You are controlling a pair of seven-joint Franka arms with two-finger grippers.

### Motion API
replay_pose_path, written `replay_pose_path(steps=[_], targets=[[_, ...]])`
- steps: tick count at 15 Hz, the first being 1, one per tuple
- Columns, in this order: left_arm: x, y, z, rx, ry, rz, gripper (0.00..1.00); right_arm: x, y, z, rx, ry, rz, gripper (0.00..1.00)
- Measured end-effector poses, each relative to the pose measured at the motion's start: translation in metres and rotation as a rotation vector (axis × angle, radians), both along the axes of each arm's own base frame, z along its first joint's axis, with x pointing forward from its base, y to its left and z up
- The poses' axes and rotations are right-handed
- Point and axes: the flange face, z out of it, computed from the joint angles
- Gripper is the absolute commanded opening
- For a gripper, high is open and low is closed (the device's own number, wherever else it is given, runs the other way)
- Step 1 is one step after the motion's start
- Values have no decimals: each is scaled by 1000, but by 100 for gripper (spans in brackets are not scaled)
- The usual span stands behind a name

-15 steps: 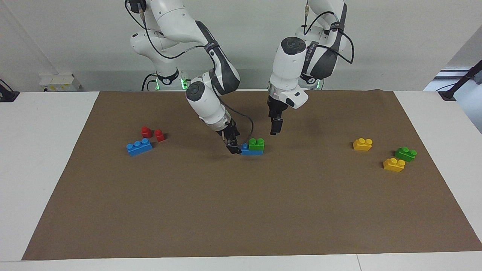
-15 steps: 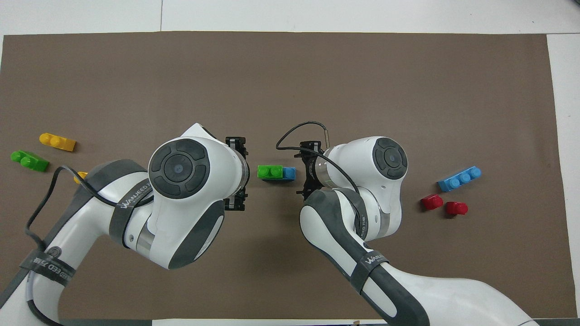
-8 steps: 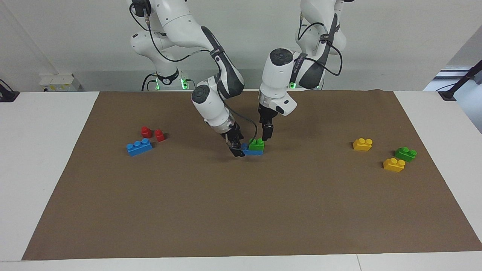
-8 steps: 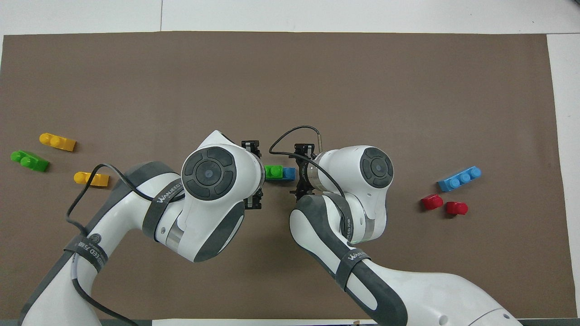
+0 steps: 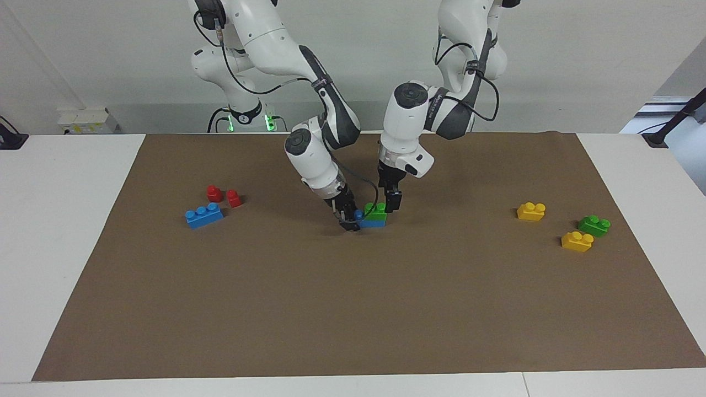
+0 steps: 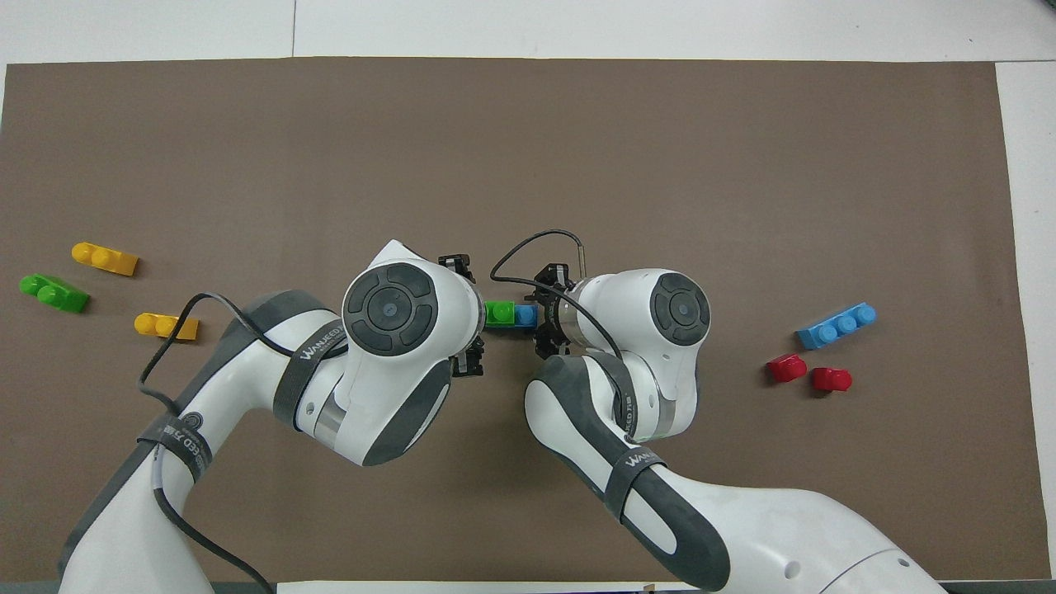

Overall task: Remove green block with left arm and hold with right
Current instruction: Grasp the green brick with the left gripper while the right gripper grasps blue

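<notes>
Where the block sits: green block (image 5: 376,212) is pressed onto the top of a blue brick (image 5: 368,223) mid-mat on the worktop (image 5: 66,231). It covers the brick's end toward the left arm, and one blue stud stays bare at the other end.
Second green block (image 5: 594,225): well apart from the blue brick, toward the left arm's end, among yellow bricks. Judged not the target.
Left gripper (image 5: 392,205): well above the green block's outer end, above the blue brick's level. Fingers spread wide, nothing held. No contact with the block yet.
Right gripper (image 5: 349,222): down at the blue brick's bare-stud end. Whether it has clamped the brick I cannot tell.
Handling (judgement): hollow moulded plastic, so light and rigid, with smooth, slippery walls. No fragility concern. Stud friction is the only resistance.
Where to grip (judgement): the green block's two flat long walls, above the seam with the blue brick. Avoid the rounded studs.
Risk (judgement): if the blue brick is not pinned, the pair lifts together. An off-axis pull may jam the studs or let the walls slip.
</notes>
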Motion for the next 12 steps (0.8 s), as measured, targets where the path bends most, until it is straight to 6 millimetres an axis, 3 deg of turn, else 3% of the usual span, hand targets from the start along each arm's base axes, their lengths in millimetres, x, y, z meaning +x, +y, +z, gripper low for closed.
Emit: replay_pose_path(steps=[7,12], targets=[[4,-7,-29,33,-11,31,100,4,-7,-1,14,10,-32,0],[3,-19,-31,33,-26,37,100,4,-7,-1,14,10,-31,0]])
